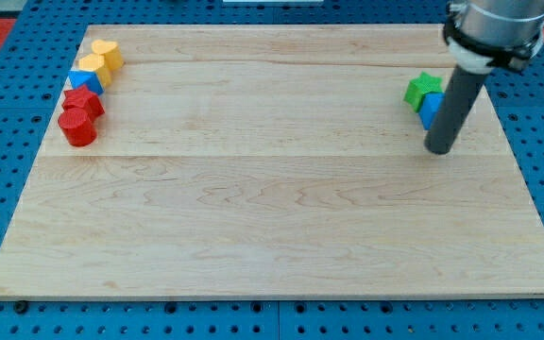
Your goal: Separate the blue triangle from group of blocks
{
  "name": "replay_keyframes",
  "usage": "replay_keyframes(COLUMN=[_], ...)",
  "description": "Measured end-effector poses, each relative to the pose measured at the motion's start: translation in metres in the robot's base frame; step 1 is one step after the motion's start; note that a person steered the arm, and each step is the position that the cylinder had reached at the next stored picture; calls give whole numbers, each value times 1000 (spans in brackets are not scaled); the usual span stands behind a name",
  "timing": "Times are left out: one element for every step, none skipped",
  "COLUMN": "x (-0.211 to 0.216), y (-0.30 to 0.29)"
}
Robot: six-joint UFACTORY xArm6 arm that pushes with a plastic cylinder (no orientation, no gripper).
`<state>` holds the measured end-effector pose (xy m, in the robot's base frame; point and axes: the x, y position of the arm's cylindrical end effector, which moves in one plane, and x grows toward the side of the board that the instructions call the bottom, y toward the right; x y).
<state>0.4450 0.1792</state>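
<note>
The blue triangle (87, 81) lies near the board's upper left edge, packed in a group. Above it are two yellow blocks (108, 53) (93, 67). Below it are a red block (84, 102) and a red cylinder (77, 127). The blocks touch one another in a slanted line. My tip (439, 150) rests on the board at the far right, far from this group. It stands just below a blue block (430, 108) that the rod partly hides.
A green star-like block (423, 89) touches the blue block at the right side of the wooden board (272, 208). A blue pegboard surface surrounds the board.
</note>
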Motion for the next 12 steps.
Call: replay_keyframes(x=[15, 28, 41, 53, 52, 16, -3, -14, -49, -99, -128, -129], y=[-74, -156, -233, -298, -372, -443, -483, -484, -484, -481, -453, -401])
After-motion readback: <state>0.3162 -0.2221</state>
